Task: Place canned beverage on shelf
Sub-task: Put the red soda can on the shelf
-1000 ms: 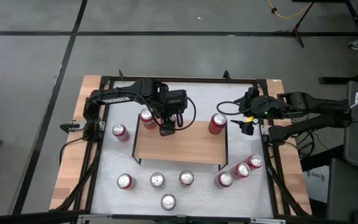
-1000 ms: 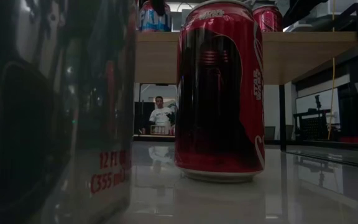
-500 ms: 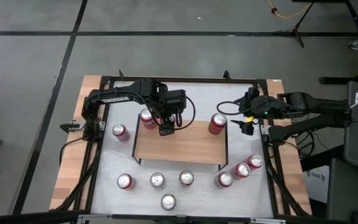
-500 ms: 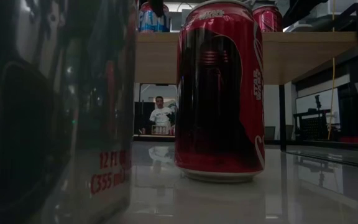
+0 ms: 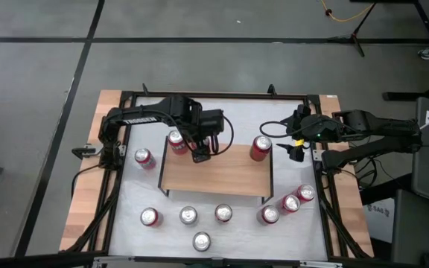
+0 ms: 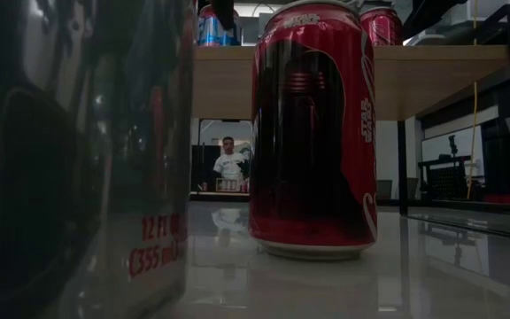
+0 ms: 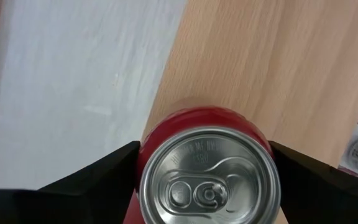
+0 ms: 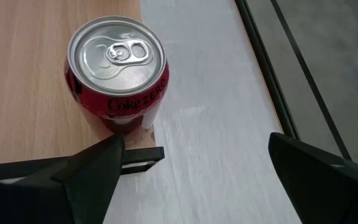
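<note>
Eleven cans (image 5: 189,216) total (three on the shelf (image 5: 222,173), eight below).

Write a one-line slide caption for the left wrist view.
Left hand grips a red can over the wooden shelf edge.

A white tabletop (image 5: 233,237) sits in a black-framed table (image 5: 214,95); a person (image 6: 230,165) sits in the room behind.

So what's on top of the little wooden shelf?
Three cans stand on the shelf: one at its right back corner, one at the left back corner, one just right of it between the left hand's fingers. Under the plank cannot be seen from above.
</note>
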You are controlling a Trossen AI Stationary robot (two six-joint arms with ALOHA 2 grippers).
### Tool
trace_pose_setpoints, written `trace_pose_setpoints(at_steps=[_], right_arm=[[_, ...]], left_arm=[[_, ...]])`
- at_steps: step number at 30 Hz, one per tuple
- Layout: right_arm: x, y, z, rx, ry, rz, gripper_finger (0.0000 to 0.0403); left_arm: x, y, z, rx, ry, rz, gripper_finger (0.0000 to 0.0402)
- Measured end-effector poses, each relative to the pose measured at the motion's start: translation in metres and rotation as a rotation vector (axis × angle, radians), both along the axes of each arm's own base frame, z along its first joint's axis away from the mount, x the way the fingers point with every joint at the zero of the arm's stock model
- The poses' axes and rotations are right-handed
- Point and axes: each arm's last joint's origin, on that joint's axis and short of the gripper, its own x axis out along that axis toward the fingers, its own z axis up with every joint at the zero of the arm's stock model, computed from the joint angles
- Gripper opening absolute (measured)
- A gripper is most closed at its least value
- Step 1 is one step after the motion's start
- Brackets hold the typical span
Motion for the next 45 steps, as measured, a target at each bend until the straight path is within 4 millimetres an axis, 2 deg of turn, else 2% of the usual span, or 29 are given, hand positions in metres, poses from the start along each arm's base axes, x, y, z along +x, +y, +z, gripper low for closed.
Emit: trace_pose_setpoints(at_steps=[15, 31, 45], right_arm=[[-0.0002, 0.0, -0.0003, 0.0, 0.004, 0.0, 0.0388], [-0.0013, -0.0001, -0.0012, -0.001, 0.02, 0.0, 0.0388], [-0.0014, -0.0001, -0.0012, -0.001, 0.019, 0.0, 0.0388]], left_arm=[[-0.0068, 0.0008, 0.0071, 0.02, -0.017, 0.03, 0.0296], [-0.0068, 0.0006, 0.0079, 0.012, -0.024, 0.028, 0.03], [-0.0072, 0.0006, 0.0088, 0.012, -0.028, 0.028, 0.0318]])
